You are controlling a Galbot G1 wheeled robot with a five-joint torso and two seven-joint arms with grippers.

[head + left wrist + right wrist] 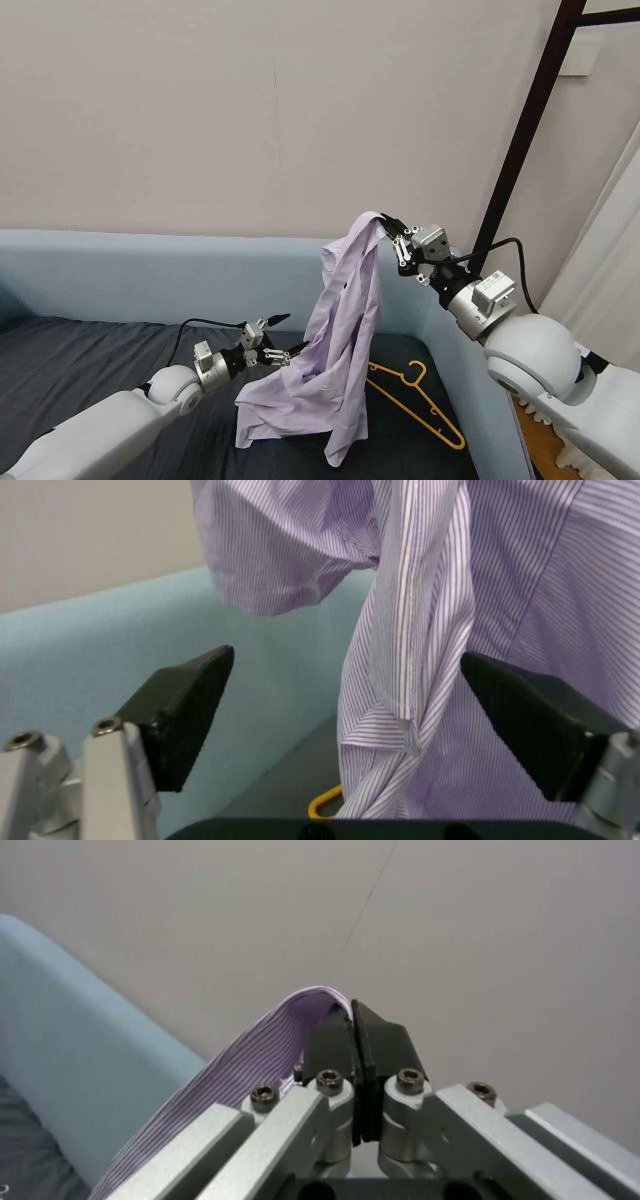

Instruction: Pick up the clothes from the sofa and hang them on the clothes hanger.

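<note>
1. While my right gripper [388, 232] clamps the top of the shirt [340, 340], the cloth hangs below it over the sofa [120, 275].
2. My left gripper [288, 334] is spread wide just beside the lower folds.

The head camera looks forward and down over the sofa [100, 280]. Wrist cameras sit close behind the left gripper [345, 658] and right gripper [348, 1009]; all three apparently share the shirt [345, 340].

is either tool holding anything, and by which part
The right tool is shut on the shirt, pinching a fold at its very top. The left tool is open by the shirt's lower part, holding nothing.
</note>
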